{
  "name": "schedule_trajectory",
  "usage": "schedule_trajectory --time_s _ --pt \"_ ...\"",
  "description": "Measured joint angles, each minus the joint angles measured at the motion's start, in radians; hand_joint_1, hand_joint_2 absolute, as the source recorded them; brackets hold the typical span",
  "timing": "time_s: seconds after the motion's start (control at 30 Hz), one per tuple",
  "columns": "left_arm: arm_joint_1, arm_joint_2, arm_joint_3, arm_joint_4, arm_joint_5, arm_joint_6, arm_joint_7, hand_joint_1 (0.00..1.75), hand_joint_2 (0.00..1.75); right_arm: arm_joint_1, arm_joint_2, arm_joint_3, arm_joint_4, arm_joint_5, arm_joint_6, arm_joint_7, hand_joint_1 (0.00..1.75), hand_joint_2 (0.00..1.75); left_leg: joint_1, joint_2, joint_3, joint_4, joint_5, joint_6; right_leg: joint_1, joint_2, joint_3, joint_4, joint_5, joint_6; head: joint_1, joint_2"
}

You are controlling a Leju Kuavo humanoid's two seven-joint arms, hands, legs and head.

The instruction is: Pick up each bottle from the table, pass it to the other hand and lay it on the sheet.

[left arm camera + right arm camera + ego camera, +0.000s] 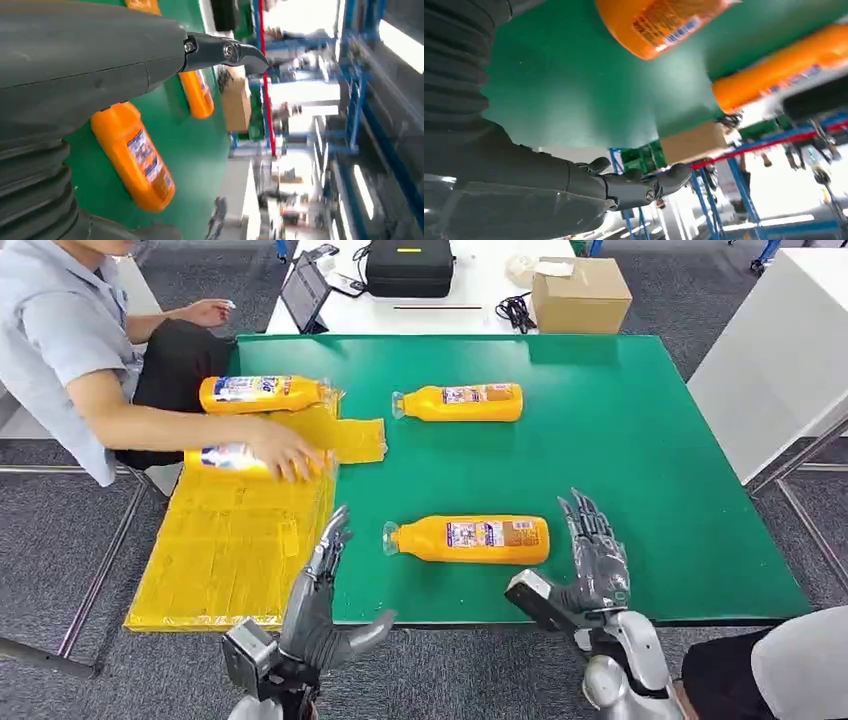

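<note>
Both robot hands are empty with fingers spread. The left hand and right hand hang on each side of the near bottle lying on the green surface. A person's hand holds another bottle on the yellow sheet.

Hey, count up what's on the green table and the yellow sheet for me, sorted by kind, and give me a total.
Orange bottles on the green table: 2
Orange bottles on the yellow sheet: 2
Yellow sheets: 1
Total: 5
</note>
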Motion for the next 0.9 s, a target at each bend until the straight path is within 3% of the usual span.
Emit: schedule_trajectory --time_s 0.27,0.63,0.9 --pt "-0.023 -0.02 0.0 0.028 0.007 0.068 -0.016 0.0 1.75 -0.107 -0.03 0.029 0.122 0.014 0.02 0.013 0.0 1.75 0.0 -0.001 -0.001 0.0 0.0 0.0 0.0 0.0 0.0 0.0 0.0 0.0 0.0 0.0" --pt "-0.028 -0.022 0.0 0.039 0.011 0.092 -0.021 0.0 1.75 -0.178 -0.034 0.078 0.194 0.007 0.041 0.006 0.0 1.75 0.0 0.0 -0.001 0.0 0.0 0.0 0.0 0.0 0.0 0.0 0.0 0.0 0.0 0.0" --pt "-0.025 -0.023 0.001 0.058 0.028 0.114 0.048 0.0 1.75 -0.197 -0.009 0.136 0.244 -0.053 0.037 -0.014 0.0 1.75 0.0 -0.001 -0.001 0.0 0.0 0.0 0.0 0.0 -0.001 0.0 0.0 0.0 0.0 0.0"
